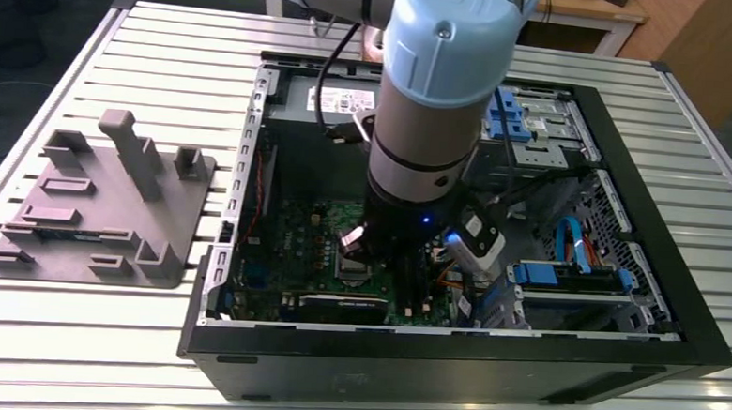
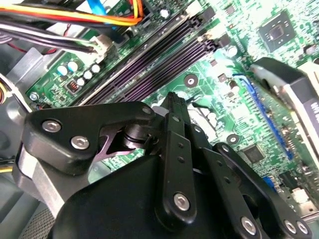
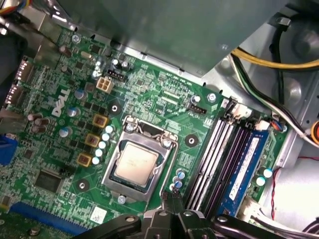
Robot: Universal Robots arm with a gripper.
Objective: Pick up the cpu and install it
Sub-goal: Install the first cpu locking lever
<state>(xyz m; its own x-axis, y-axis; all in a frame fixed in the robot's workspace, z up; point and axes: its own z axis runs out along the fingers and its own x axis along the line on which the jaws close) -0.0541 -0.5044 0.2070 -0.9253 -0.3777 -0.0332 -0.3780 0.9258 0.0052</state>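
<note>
The cpu (image 3: 135, 162) sits flat inside the socket frame (image 3: 138, 158) on the motherboard (image 3: 164, 99). The tool (image 3: 171, 195), fingers pressed together and empty, hovers just beside that frame's corner.

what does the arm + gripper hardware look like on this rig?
The arm has thick silver-grey tube segments with pale blue joint caps and a black band near the wrist; a small blue light glows there. A black cable runs down beside it. The gripper is matte black: flat plate linkages pinned with silver screws, tapering to narrow fingers.
</note>
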